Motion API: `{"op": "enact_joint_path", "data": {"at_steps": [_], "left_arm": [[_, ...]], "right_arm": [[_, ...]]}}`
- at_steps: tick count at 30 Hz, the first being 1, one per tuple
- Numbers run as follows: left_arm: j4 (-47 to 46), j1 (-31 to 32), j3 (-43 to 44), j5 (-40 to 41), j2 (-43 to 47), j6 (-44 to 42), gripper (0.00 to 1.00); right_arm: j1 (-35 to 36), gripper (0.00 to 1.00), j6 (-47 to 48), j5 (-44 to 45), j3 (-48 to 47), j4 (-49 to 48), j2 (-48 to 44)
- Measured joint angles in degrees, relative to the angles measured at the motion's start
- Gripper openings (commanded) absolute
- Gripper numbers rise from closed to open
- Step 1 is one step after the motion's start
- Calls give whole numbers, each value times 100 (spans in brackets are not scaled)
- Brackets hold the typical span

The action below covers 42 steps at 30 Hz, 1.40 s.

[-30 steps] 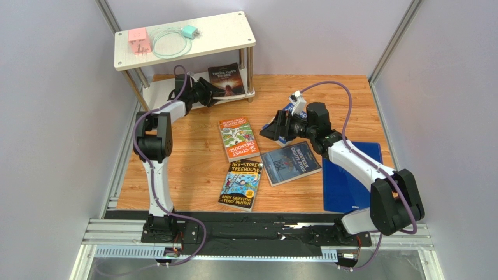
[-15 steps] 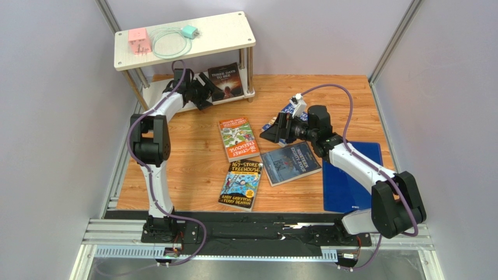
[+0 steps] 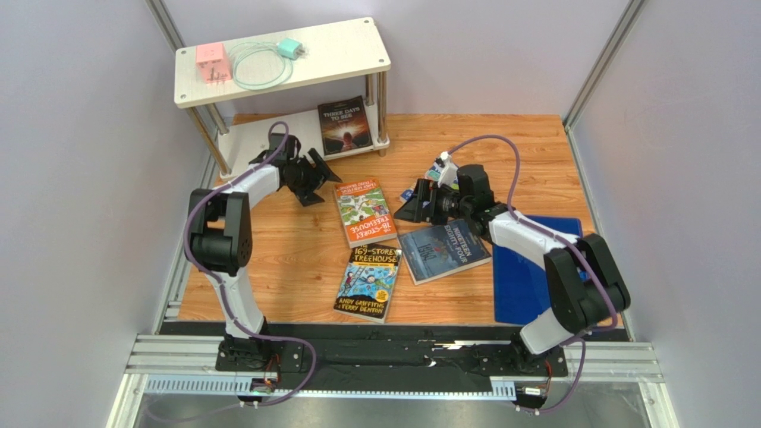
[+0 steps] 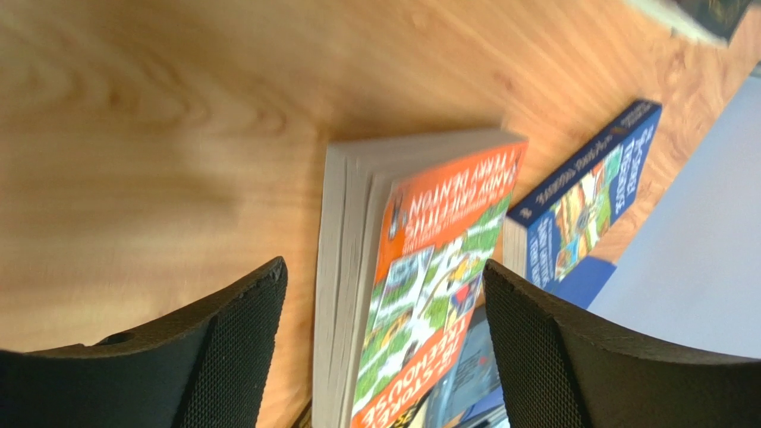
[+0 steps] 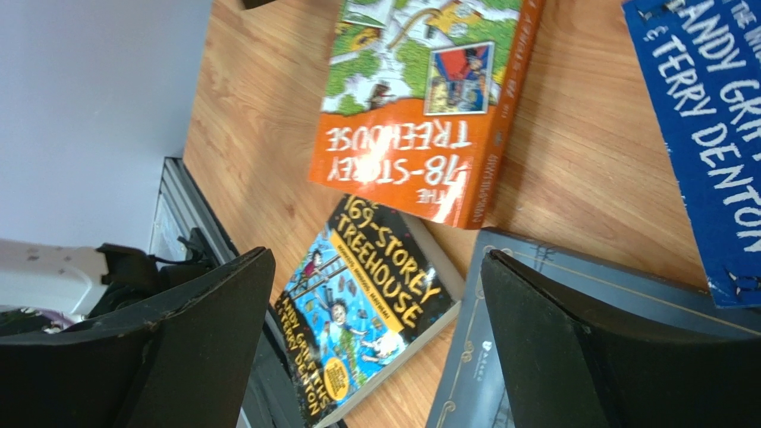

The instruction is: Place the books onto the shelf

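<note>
I am moving the released, empty left gripper (image 3: pixel 320 178) away from the shelf, with the orange-green book (image 3: pixel 362 210) mid-frame.

orange book (image 5: pixel 420 107): "78-storey treehouse"; yellow-black book (image 5: pixel 366 339): "169-storey treehouse"

Premises are assessed as a robotics laboratory test cell. The wood-grained desk (image 3: pixel 295 267) is enclosed by plain pale wall panels (image 3: pixel 80 178) set in aluminium profile posts (image 3: pixel 600 67). A left arm (image 3: pixel 219 241) and a right arm (image 3: pixel 536 245), each trailed by exposed purple cabling (image 3: pixel 487 141), are bolted to a slotted metal rail (image 3: pixel 170 364) along the desk's near edge.
</note>
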<state>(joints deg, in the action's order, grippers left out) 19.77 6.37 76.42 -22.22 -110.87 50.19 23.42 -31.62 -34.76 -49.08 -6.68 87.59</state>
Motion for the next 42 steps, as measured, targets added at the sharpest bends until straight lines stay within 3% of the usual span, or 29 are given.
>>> {"op": "enact_joint_path", "data": {"at_steps": [10,17,23,29,42], "left_arm": [[-109,616,-1191,376,1292,-439,75],[-87,1115,-2557,391,1707,-444,71],[-284,1340,-3250,264,2256,-413,72],[-310,1923,-3611,203,2535,-348,73],[-551,2415,-3821,116,2662,-125,73]], "right_arm": [[2,91,-92,-50,-291,133,1158],[166,91,-168,-216,55,341,837],[881,91,-264,-155,446,693,308],[1631,91,-396,114,723,887,319],[1915,88,-741,498,907,466,341]]}}
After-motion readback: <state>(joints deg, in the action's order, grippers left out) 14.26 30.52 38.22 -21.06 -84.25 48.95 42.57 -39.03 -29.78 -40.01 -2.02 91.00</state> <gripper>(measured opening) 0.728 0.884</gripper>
